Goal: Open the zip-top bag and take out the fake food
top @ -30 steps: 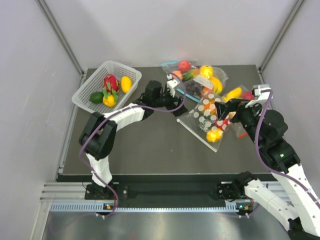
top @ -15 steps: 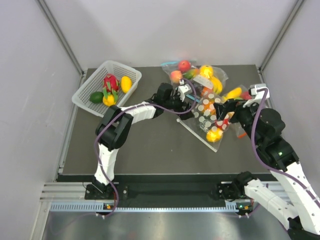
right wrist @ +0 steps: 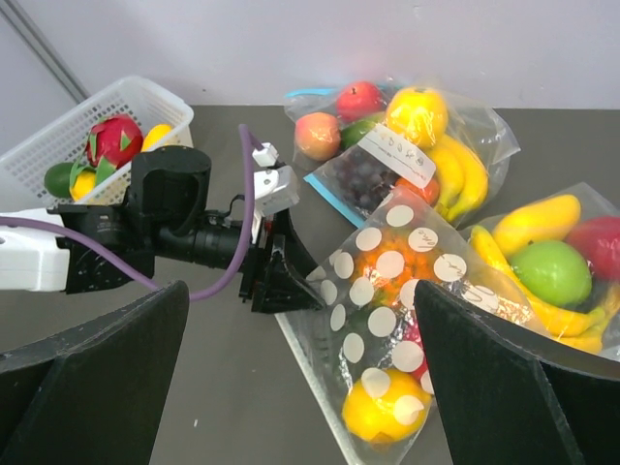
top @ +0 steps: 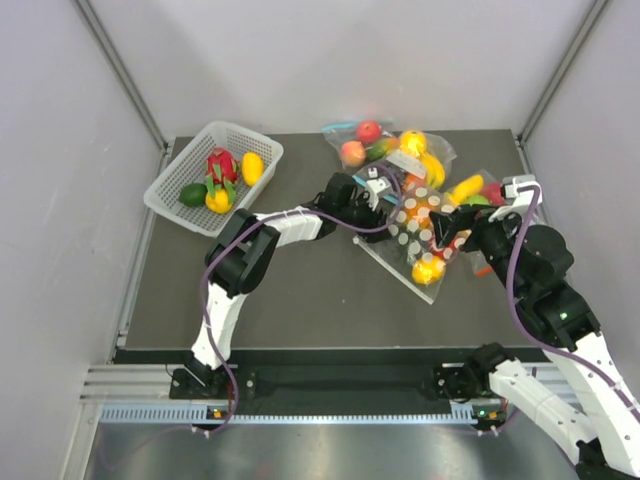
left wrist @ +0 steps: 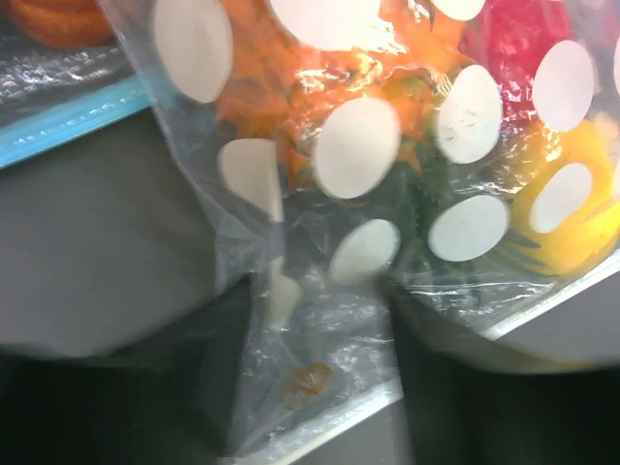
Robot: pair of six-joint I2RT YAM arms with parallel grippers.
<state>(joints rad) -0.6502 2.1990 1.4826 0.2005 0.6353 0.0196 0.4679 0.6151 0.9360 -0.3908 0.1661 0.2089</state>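
While the dotted zip-top bag point(top: 415, 245) holding the fake food point(top: 428, 268) lies on the bench point(top: 300, 290) well right of the basket point(top: 163, 181), left fingers point(right wrist: 295, 289) straddle its corner unclosed and right fingers point(top: 447, 232) gape empty.

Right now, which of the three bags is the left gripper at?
The zip-top bag with white dots: the left gripper straddles its corner. The blue-strip bag behind and the green-apple bag beside it are undotted.
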